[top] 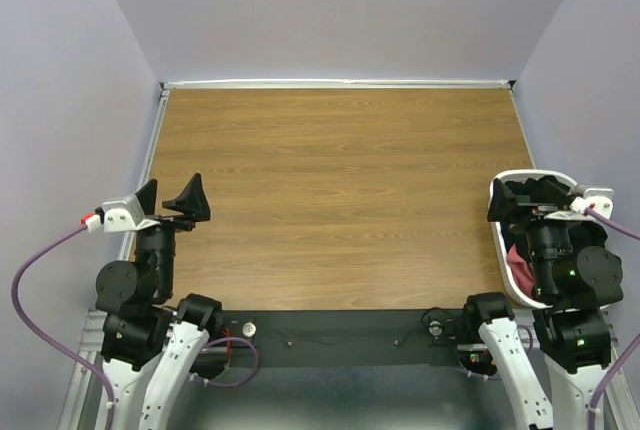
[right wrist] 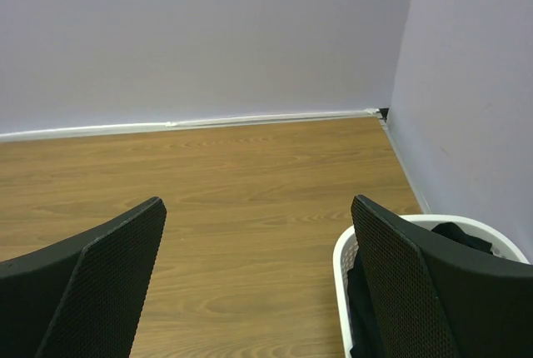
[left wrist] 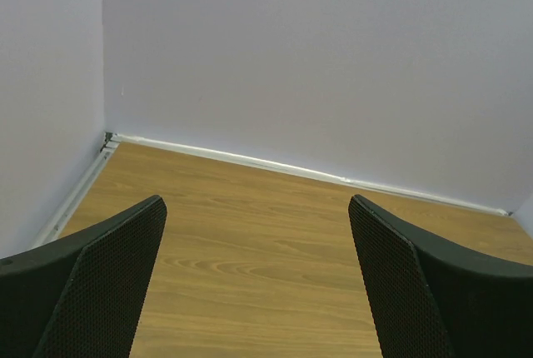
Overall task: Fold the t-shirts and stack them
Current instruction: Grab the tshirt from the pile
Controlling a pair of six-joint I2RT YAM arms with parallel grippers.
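Left tool (left wrist: 256, 208) and right tool (right wrist: 258, 208) stood wide open, empty; right hung over basket (top: 503, 247) of shirts (top: 518, 266) at right edge of counter (top: 330, 200).

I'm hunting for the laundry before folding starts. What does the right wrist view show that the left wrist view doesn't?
Only the right wrist view: the white basket at lower right, partly behind a finger, with black cloth in it, beside the right wall.
Only the left wrist view: the metal rail along the left wall, running to the far left corner.
Both: the wooden table, the lavender back wall, and an open gripper holding nothing, the right gripper and the left gripper.
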